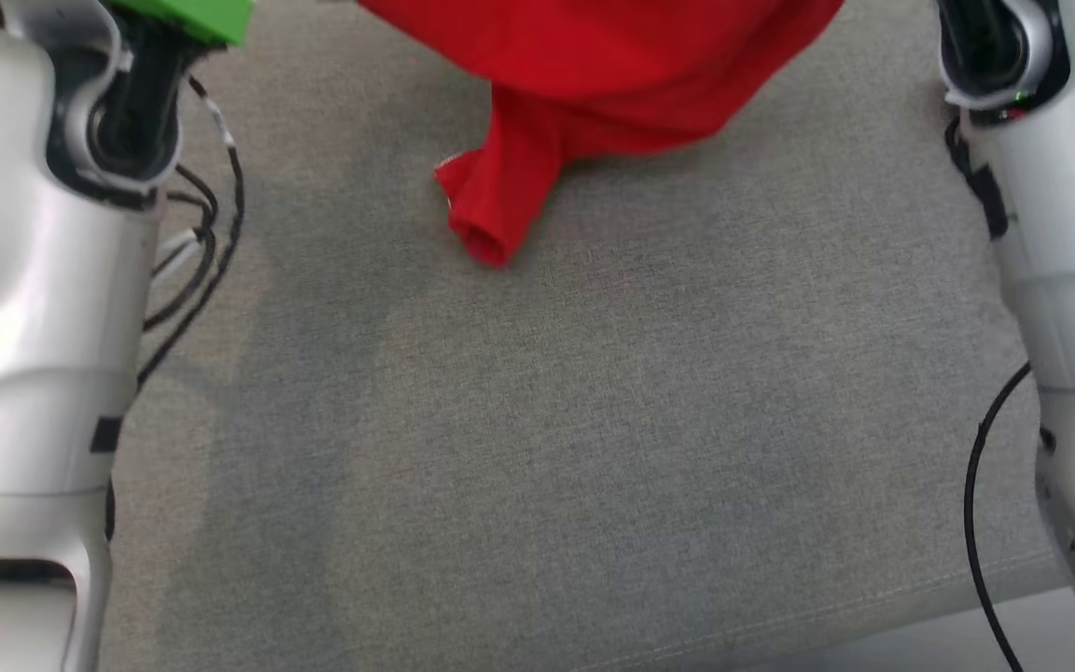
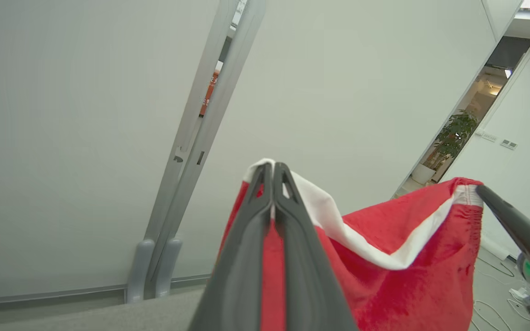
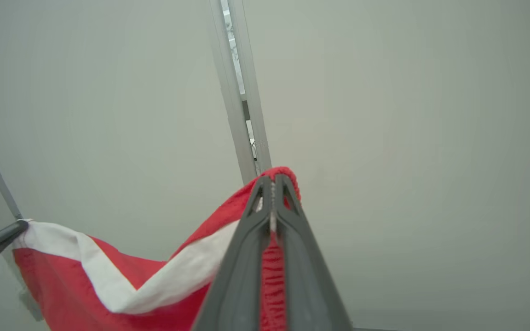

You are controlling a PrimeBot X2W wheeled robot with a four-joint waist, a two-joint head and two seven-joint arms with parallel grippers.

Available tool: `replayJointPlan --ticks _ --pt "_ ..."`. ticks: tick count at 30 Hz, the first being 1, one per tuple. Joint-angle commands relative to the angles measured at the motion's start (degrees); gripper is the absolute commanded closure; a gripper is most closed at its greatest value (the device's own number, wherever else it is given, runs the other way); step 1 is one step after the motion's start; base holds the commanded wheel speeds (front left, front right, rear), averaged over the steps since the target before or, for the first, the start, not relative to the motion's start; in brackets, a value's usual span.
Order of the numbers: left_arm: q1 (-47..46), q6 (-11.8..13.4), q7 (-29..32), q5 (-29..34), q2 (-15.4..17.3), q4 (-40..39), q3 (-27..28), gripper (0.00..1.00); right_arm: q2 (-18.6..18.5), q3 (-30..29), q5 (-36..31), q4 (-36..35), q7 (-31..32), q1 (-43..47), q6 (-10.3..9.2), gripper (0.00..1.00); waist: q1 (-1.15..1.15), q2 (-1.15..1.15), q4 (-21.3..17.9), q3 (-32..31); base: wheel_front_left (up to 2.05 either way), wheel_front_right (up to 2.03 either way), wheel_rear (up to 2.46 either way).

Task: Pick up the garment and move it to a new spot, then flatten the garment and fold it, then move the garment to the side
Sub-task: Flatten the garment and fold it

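Two pale arms, head view: left arm and right arm flank a grey fabric surface; the red garment hangs in at the top, its tubular end draping onto the fabric.
Left wrist view: left gripper clamped on the garment's white-banded edge; right gripper pinches the far corner.
Right wrist view: fingers closed tight on the red hem, the white band slung between both grips.
Progress: pickup done, garment aloft; placing, flattening, folding and setting aside all remain.
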Motion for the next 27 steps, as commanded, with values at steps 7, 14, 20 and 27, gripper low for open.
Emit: replayJointPlan --ticks 7,14,20,27 --pt "-11.3 -0.9 -12.9 1.4 2.9 0.4 -1.9 1.0 -1.1 2.0 -2.8 7.5 -14.2 -14.7 -0.02 1.0 -0.01 0.0 -2.5 5.2 0.0 0.0 0.0" --pt "-7.8 -0.9 -16.8 -1.8 5.0 -6.0 -7.4 1.0 -2.2 0.8 -4.0 2.9 -14.6 -9.3 -0.01 1.0 -0.01 0.0 -0.7 5.4 0.0 0.0 0.0" --pt "6.1 -0.9 -16.9 -1.9 4.0 -10.4 -10.2 1.0 -5.1 5.5 0.8 -0.7 -14.7 4.0 -0.02 1.0 -0.01 0.0 1.6 4.3 0.0 0.0 0.0" --pt "25.3 -0.9 -16.9 -0.4 6.8 -14.1 -14.4 1.0 -9.3 8.4 8.2 -7.7 -14.7 22.5 -0.01 1.0 -0.01 0.0 2.9 -0.4 0.0 0.0 0.0"
